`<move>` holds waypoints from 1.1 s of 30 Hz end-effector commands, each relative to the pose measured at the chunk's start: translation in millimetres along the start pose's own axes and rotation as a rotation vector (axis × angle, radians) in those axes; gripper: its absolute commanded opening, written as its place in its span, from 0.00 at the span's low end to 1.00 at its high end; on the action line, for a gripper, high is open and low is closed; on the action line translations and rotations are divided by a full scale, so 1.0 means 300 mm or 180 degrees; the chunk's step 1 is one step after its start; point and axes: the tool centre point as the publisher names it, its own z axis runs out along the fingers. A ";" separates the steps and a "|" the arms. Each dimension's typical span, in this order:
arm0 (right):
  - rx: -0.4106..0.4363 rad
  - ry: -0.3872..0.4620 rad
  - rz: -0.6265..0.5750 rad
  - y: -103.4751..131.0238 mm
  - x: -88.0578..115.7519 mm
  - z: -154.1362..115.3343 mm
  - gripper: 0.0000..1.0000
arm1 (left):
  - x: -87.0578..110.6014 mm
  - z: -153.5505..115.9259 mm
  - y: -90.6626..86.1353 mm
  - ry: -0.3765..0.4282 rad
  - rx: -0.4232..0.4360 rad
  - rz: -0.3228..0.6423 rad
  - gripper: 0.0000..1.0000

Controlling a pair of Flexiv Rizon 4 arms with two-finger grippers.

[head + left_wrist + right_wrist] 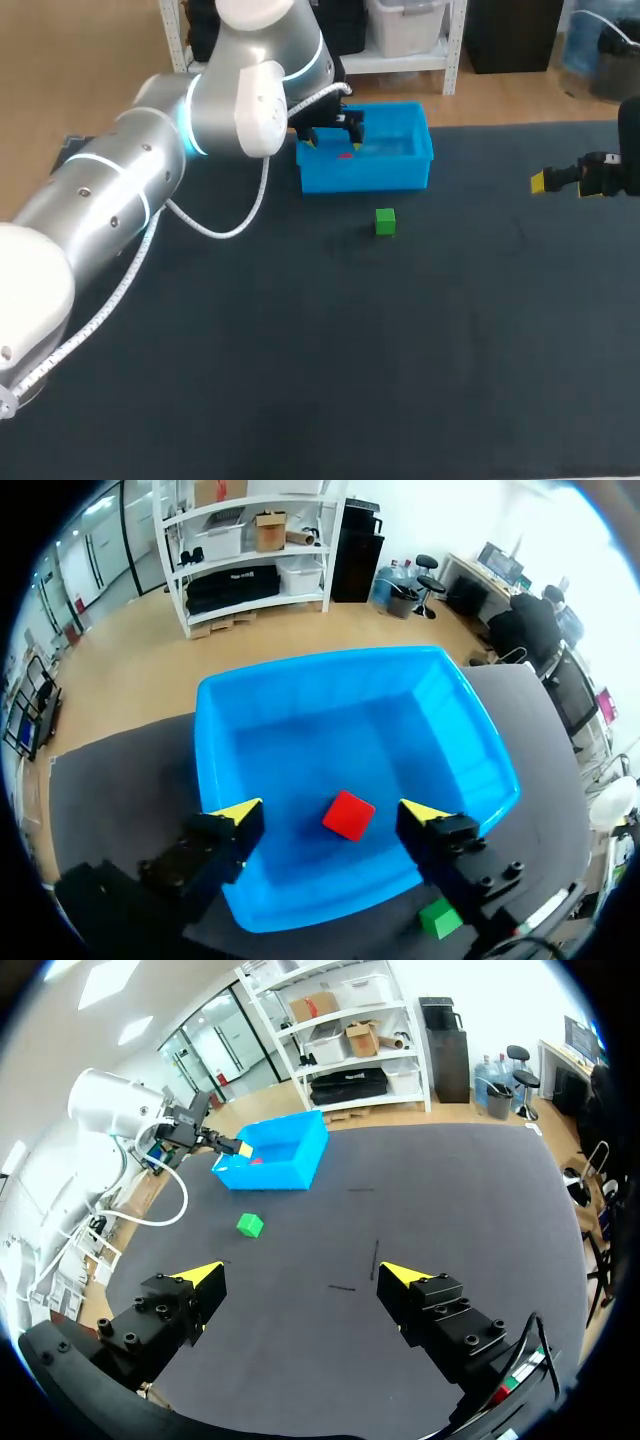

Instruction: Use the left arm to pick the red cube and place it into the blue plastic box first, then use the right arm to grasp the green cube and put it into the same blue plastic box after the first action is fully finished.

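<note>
Open mat [400, 350] all round green cube [385, 221]; left tool [325, 808] over blue box [370, 174]

In the head view, the left arm [150, 170] is covering the back left corner of the blue box [385, 172]. The red cube [345, 154] is showing only as a small red fleck beneath the left gripper [334, 140], too small to tell its shape. The right arm [632, 125] is being cut off by the picture's edge, and the right gripper [548, 181] is showing one whole yellow tip and a yellow edge of the other finger beside it. The table [300, 380] is running out past the edges. In the left wrist view, one of the fingers [455, 845] is overlapping the green cube [435, 920], and both fingers are masking parts of the box's near wall. In the right wrist view, the red cube is showing as a bare speck inside the box.
</note>
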 end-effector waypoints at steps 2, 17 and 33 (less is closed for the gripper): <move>-0.0005 0.0003 -0.0002 -0.002 0.000 0.000 1.00 | -0.031 -0.020 -0.012 0.0495 0.0005 0.0046 1.00; -0.0005 0.0003 -0.0002 -0.002 0.000 0.000 1.00 | 0.012 -0.208 -0.031 0.0219 0.0113 0.0082 1.00; -0.0005 0.0003 -0.0002 -0.002 0.000 0.000 1.00 | 0.111 -0.444 -0.018 -0.0042 0.0172 0.0119 1.00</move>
